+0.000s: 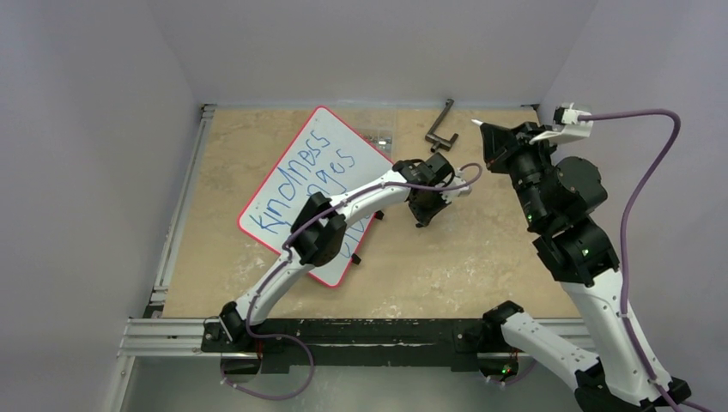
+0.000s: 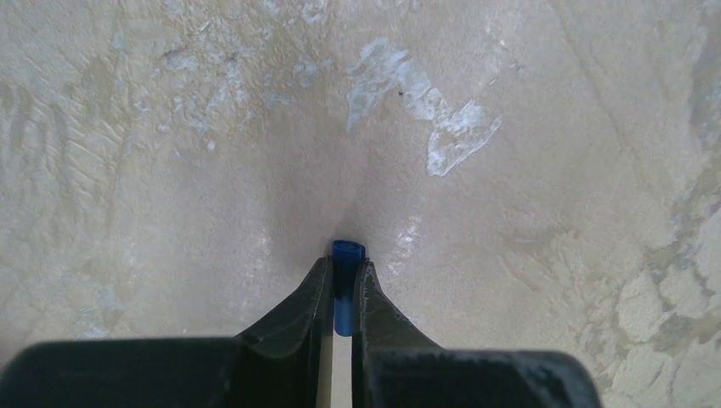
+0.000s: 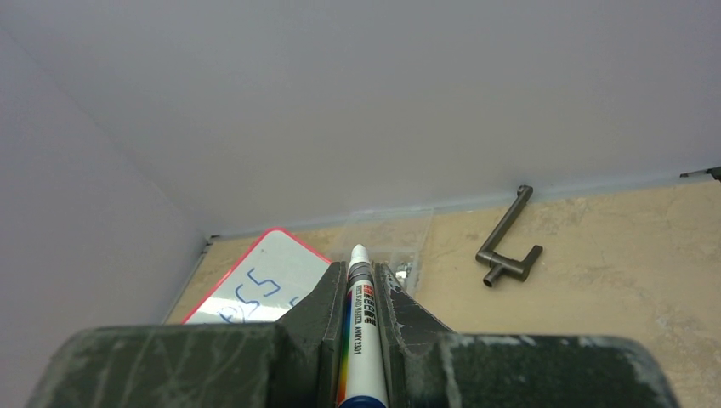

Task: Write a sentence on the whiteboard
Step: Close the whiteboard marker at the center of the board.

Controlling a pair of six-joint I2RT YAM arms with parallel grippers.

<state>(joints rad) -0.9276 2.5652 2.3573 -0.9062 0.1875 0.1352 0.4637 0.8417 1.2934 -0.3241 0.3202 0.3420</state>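
The whiteboard (image 1: 356,148) lies tilted at the table's centre left, red-rimmed. The blue sentence (image 1: 296,189) on it reads "Kindness" and parts of a second and a third word; my left arm hides some of the letters. My left gripper (image 1: 422,221) points down at bare table right of the board and is shut on a blue marker cap (image 2: 347,289). My right gripper (image 1: 491,136) is raised at the back right, shut on a white marker (image 3: 361,327) with its uncapped tip (image 3: 358,252) pointing out over the table. The board's far corner (image 3: 272,272) shows in the right wrist view.
A dark metal crank handle (image 1: 440,124) lies near the back wall, also in the right wrist view (image 3: 510,246). A clear plastic box (image 1: 375,130) sits behind the board. Grey walls close in the left, back and right sides. A metal rail (image 1: 172,240) runs along the table's left edge.
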